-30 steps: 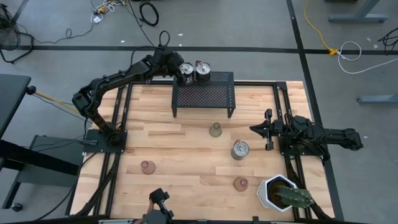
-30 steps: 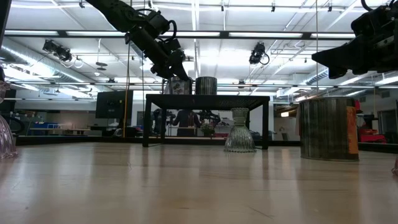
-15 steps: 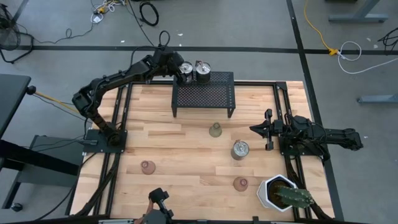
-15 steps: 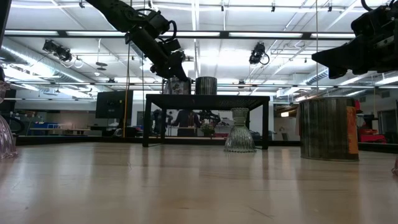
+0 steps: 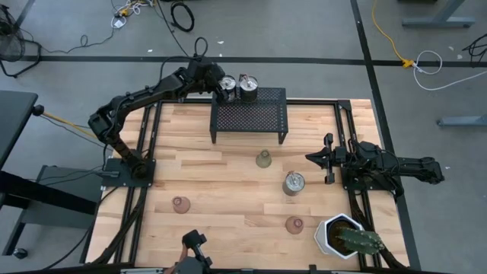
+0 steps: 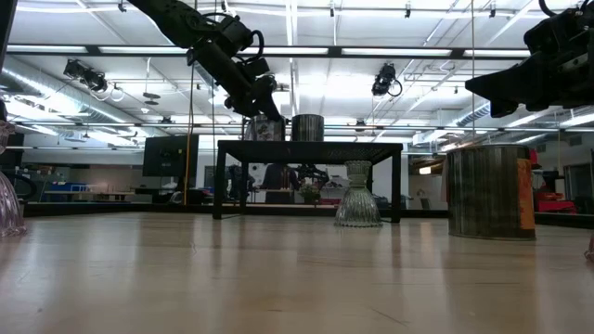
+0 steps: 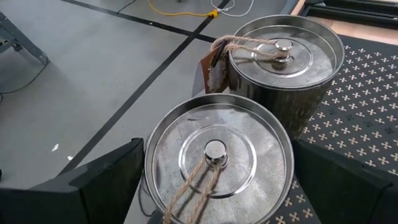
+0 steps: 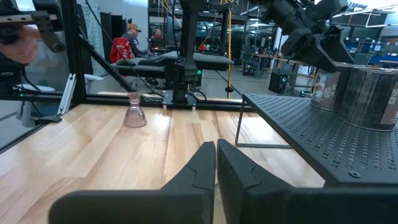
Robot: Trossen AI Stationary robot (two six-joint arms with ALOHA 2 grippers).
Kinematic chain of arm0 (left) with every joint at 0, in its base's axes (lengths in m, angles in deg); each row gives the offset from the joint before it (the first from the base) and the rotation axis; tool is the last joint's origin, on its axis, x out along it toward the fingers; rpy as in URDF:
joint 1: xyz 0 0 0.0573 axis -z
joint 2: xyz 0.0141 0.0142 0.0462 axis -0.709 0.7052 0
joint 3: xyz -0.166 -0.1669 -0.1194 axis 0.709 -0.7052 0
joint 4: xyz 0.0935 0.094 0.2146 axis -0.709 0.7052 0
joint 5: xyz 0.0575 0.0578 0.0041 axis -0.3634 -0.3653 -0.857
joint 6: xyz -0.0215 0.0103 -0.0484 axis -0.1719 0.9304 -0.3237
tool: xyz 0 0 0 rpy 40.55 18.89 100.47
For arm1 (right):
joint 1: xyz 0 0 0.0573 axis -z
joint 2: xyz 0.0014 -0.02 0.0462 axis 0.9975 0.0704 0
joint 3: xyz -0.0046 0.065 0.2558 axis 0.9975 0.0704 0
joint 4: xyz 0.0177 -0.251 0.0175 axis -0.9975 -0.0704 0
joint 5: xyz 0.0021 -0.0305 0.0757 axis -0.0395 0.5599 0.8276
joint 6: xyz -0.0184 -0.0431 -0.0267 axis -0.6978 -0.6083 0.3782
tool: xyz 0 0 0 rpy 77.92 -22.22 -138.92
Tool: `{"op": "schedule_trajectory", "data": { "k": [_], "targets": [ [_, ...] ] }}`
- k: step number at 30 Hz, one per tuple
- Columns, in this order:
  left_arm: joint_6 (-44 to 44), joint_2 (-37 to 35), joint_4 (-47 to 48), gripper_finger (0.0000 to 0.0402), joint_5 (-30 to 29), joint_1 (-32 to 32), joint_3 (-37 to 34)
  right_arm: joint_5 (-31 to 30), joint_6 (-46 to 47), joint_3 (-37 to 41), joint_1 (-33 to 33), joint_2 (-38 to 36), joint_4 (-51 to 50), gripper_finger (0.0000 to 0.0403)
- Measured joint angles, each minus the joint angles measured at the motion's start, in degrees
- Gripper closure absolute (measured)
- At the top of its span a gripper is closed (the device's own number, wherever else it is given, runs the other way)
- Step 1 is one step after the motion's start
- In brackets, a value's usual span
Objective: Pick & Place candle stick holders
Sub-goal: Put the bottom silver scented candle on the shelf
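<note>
Two metallic holders (image 7: 217, 155) are standing on the black mesh rack (image 5: 249, 118); the near-edge one, seemingly unsupported, is being straddled by the wide-open left hand (image 5: 218, 86) and could be toppled.

Through the left wrist camera I see my left pincer (image 7: 214, 186) with its two dark fingers (image 7: 102, 180) spread wide on either side of the near metallic holder (image 7: 217, 152), whose round lid has a small knob with twine tied to it. Just beyond it, very close, stands a second metallic holder (image 7: 286, 62) with a brown tag (image 7: 213, 68). Both sit on the black mesh rack (image 7: 360, 106), with grey floor (image 7: 74, 74) beyond.
</note>
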Motion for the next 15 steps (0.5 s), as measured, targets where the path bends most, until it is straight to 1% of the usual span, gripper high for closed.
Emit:
{"op": "schedule_trajectory", "data": {
  "k": [4, 15],
  "targets": [
    [-1.35, 0.0, -0.09, 0.0002, 0.48, 0.0, 0.0, 0.0, 0.0, 0.02, -0.02, 0.02, 0.0, 0.0382],
    [-1.36, -0.02, -0.31, 0.0001, 0.55, 0.0, 1.0, 0.0, -0.02, 0.01, -0.02, 0.02, 0.01, 0.0382]
  ]
}}
